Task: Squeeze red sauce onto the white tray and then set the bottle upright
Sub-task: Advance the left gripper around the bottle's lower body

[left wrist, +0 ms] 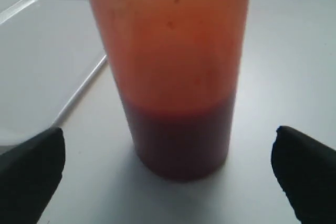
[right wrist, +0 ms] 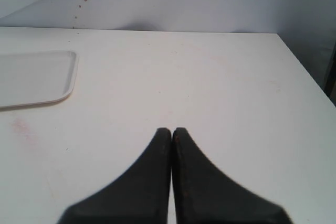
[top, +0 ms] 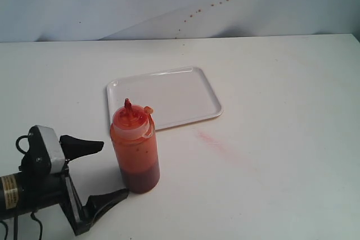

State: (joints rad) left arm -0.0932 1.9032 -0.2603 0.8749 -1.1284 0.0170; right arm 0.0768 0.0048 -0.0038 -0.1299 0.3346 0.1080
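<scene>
L gripper (top: 114, 170) wide open, empty, facing upright bottle (top: 135, 150): we'd ease in, centre it, clamp mid-body w/o tipping.

The squeeze bottle (left wrist: 176, 77) stands upright on the bench (left wrist: 286, 51), darker red at its base, between the wide-spread fingers (left wrist: 31, 174) of the left tool (left wrist: 169, 134), touching neither. A corner of the white tray (left wrist: 44, 59) lies just beside it.

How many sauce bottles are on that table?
1. The bottle stands upright on the table, close beside the white tray. Nothing in view looks big enough to hide another.
</scene>
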